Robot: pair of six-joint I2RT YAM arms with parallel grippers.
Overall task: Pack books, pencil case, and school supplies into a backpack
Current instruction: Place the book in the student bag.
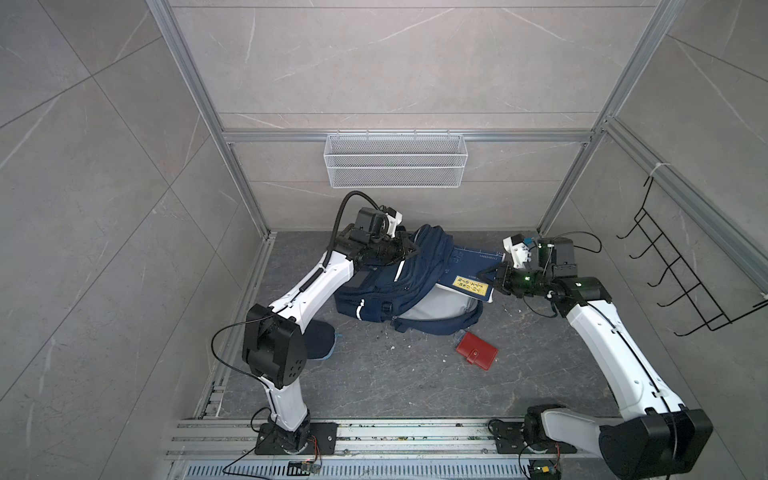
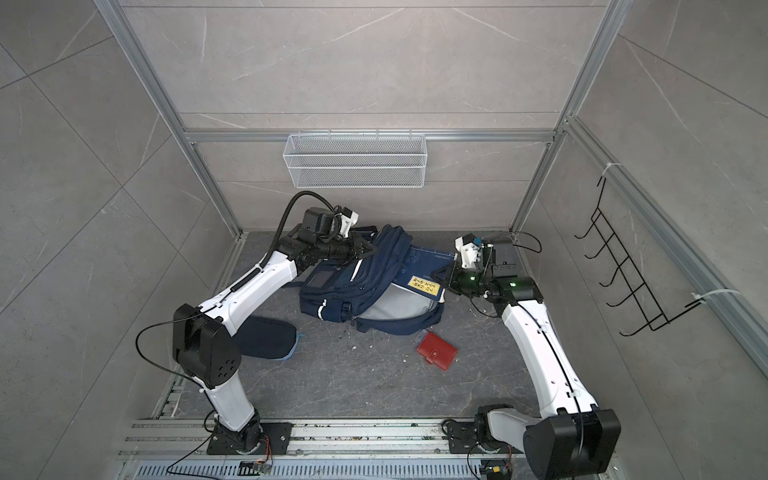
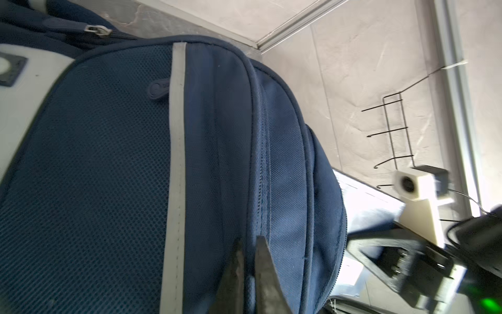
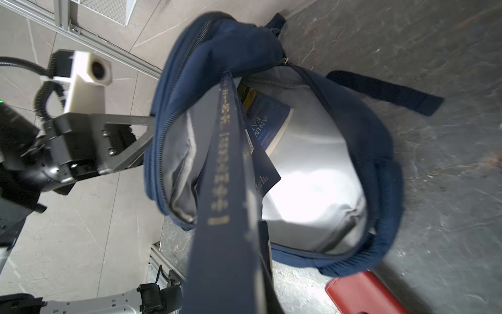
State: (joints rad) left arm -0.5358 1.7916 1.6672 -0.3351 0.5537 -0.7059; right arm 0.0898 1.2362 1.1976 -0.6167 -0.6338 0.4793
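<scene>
Black right elbow joint (image 1: 656, 440): nearest in both top views.
Right claw (image 1: 485, 277): clamped on navy yellow-labelled paperback (image 1: 469, 286).
Left claw (image 3: 249, 240): left wrist view, pinched on large navy fabric backpack (image 3: 108, 163) seam.
Paperback: right wrist view, partly inside open backpack.

1. The table (image 1: 374, 386) is dark grey stone with pale veins.
2. The backpack (image 1: 386, 291) lies at its far middle, mouth open.
3. The pouch (image 2: 266, 338) lies near the left side.
4. The red case (image 1: 477, 347) lies flat, near the backpack but apart.
</scene>
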